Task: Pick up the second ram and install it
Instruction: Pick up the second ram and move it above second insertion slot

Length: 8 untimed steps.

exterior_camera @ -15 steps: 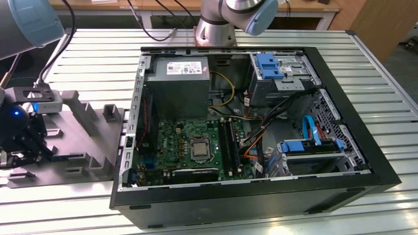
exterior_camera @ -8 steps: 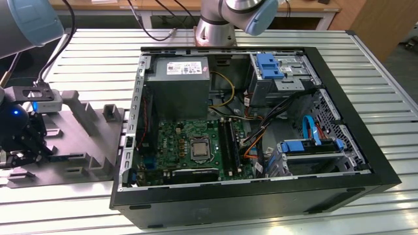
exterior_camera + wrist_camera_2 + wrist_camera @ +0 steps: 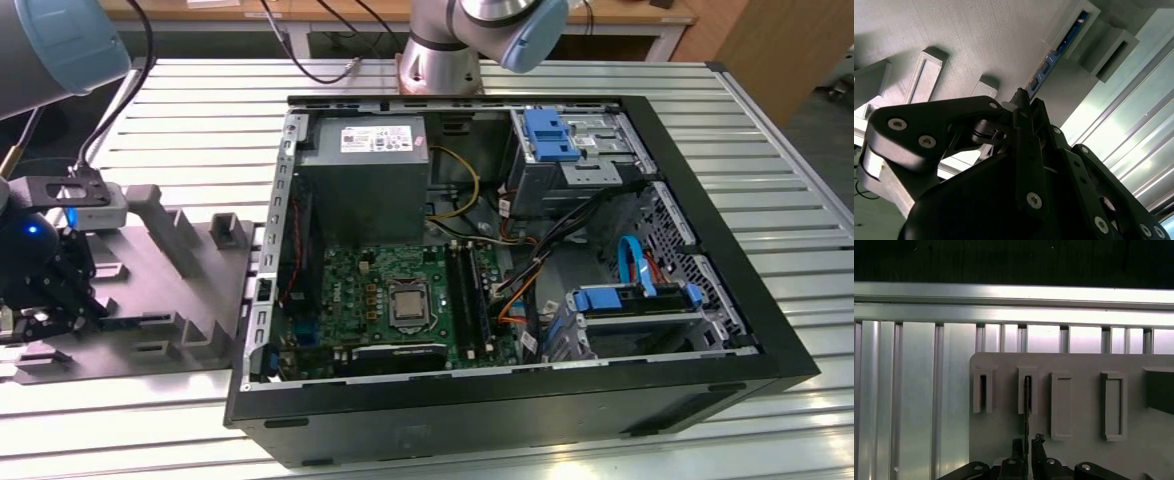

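Note:
The second ram (image 3: pixel 1055 56) stands on edge in a slotted block of the grey moulded tray (image 3: pixel 979 35); its blue-green board runs from the block towards my fingers. In the first wrist view the second ram (image 3: pixel 1027 400) appears edge-on as a thin dark strip rising out of the tray (image 3: pixel 1079 405). My gripper (image 3: pixel 1021 95) has its black fingers drawn together on the stick's near end, and the gripper (image 3: pixel 1027 442) straddles that strip. In the exterior view the gripper (image 3: pixel 40 310) hangs low over the tray (image 3: pixel 160 340) at the exterior view's left.
An open computer case (image 3: pixel 507 400) lies to the exterior view's right of the tray, with its motherboard (image 3: pixel 387 290) and long black slot rails (image 3: pixel 467 290) exposed. Cables, a power supply (image 3: pixel 367 170) and blue drive brackets fill the case. Ribbed metal tabletop (image 3: pixel 200 110) surrounds everything.

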Motion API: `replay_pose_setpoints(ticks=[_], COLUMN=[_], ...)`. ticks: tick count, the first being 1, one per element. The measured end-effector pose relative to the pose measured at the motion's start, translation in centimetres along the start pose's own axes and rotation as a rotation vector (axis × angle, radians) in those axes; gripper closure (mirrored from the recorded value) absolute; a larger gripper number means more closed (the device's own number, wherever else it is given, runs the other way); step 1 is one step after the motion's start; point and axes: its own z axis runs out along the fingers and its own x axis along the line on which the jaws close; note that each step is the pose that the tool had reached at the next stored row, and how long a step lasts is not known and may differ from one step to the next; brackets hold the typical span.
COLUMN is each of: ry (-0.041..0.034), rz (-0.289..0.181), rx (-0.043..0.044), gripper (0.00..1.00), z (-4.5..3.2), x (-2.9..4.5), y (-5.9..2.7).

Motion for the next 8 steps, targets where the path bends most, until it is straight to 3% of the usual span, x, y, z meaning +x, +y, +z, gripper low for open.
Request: replay_pose_setpoints(ticks=[8], ry=[0.0], rz=[0.0], rx=[-0.0001], gripper=[0.79], z=[0.05], x=[0.0], y=[0.0])
